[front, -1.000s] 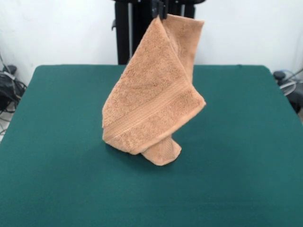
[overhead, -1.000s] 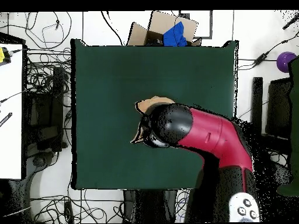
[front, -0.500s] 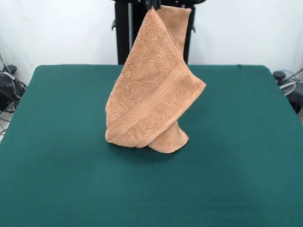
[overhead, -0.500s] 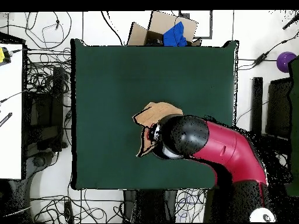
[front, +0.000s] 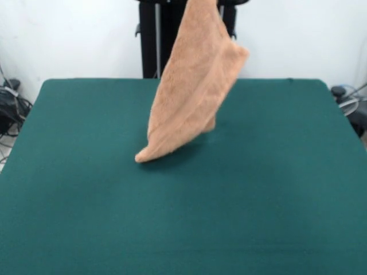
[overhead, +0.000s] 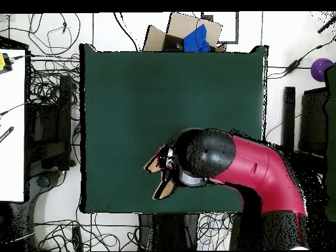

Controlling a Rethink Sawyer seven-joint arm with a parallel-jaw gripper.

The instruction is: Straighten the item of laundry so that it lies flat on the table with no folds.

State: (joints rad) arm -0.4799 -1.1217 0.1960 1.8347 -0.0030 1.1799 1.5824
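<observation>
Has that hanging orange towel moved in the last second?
Yes. The orange-tan terry towel has risen and swung toward the dark green table's far edge; only its lowest corner is near the felt now.

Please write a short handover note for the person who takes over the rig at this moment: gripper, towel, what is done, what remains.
Gripper: above the front view's top edge but partly in sight from overhead; closed on the towel.
Towel: hangs from above, bunched and folded, its lowest corner at or just above the table.
Done: towel lifted.
Left: lay it down and spread it flat, no folds.
</observation>
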